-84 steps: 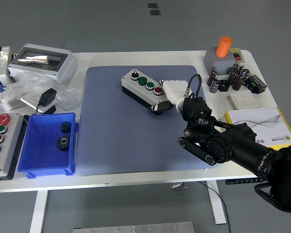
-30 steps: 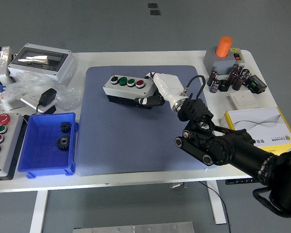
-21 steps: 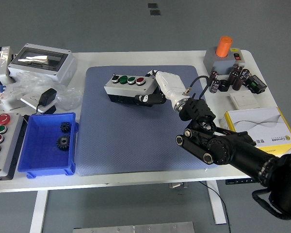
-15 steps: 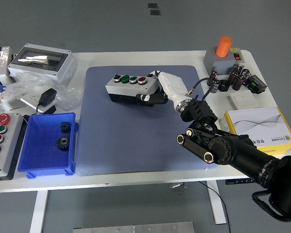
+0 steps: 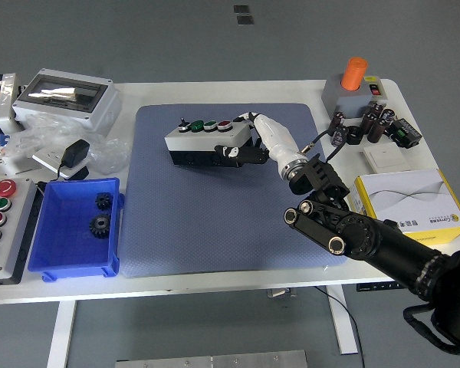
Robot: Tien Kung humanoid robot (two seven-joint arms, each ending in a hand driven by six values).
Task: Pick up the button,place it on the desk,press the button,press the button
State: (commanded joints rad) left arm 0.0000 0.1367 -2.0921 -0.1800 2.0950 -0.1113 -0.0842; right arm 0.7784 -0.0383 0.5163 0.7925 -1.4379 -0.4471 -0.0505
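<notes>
Grey floor beyond white worktop [image 5: 215,92] with blue mat [image 5: 215,215]. Right robot hand [image 5: 245,147] clamped on grey box of coloured push-buttons [image 5: 207,142], turning it on mat.

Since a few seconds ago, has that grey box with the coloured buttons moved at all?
Yes. The button box, held by the right hand, has shifted left and turned, towards the blue mat's far-left part, away from the mat's right edge.
</notes>
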